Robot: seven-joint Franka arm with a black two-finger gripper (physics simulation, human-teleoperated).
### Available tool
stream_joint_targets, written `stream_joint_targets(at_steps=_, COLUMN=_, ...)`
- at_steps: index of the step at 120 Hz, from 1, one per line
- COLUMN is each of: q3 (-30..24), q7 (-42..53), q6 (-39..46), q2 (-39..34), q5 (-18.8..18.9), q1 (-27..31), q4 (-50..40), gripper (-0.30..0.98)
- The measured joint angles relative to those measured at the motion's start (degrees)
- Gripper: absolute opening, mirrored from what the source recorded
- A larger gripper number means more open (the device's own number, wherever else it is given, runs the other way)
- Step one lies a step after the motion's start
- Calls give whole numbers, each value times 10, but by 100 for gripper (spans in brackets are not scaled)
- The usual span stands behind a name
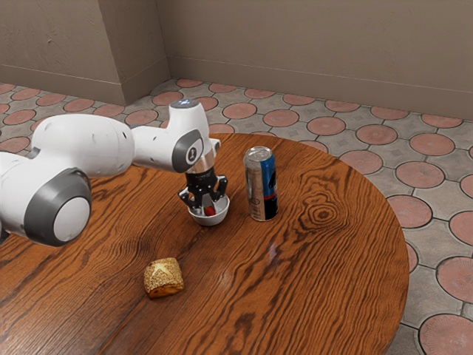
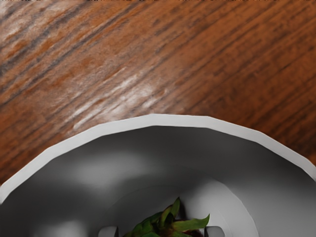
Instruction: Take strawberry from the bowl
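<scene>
Exterior view: the white arm (image 1: pixel 85 144) entered from the exterior view's left and reached over a round-edged wooden table (image 1: pixel 318 274). Its black gripper (image 1: pixel 205 204) was directed downward into a small white bowl (image 1: pixel 209 220). The gripper was closed on the strawberry: its two fingers (image 2: pixel 215 231) stood apart, with the strawberry (image 1: pixel 210 211) between them, clamped from both sides. The strawberry was located inside the bowl, its red surface visible below the gripper. Wrist view: the green leaves (image 2: pixel 170 224) of the strawberry lay between the fingertips, against the grey interior of the bowl; the pale rim curved around that area, with wood grain beyond it.

A drink can (image 1: pixel 261 185) with blue and tan panels stood upright near the bowl, apart from it, toward the exterior view's right. A seeded bread roll (image 1: pixel 163 277) rested on the table, nearer the exterior camera than the bowl. Round reddish tiles (image 1: pixel 419 174) were set in the grey floor beyond the table.
</scene>
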Motion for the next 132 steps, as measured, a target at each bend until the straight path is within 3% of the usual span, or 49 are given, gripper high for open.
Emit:
stream_joint_targets(at_steps=24, q3=1, q7=-3, q6=0, q2=-12, q5=3, q1=-4, q4=-2, gripper=7)
stream_joint_targets(at_steps=52, q3=5, q7=-9, q6=-1, q2=-95, q5=13, q1=-17, q4=-62, gripper=2)
stream_joint_targets(at_steps=66, q3=41, q7=-12, q6=-2, q2=-136, q5=16, q1=-69, q4=-111, gripper=1)
stream_joint_targets(at_steps=89, q3=58, q7=-17, q6=2, q2=-174, q5=15, q1=-128, q4=-184, gripper=-2)
stream_joint_targets(at_steps=132, q3=59, q7=-29, q6=40, q2=-136, q5=10, q1=-228, q4=-186, gripper=-5)
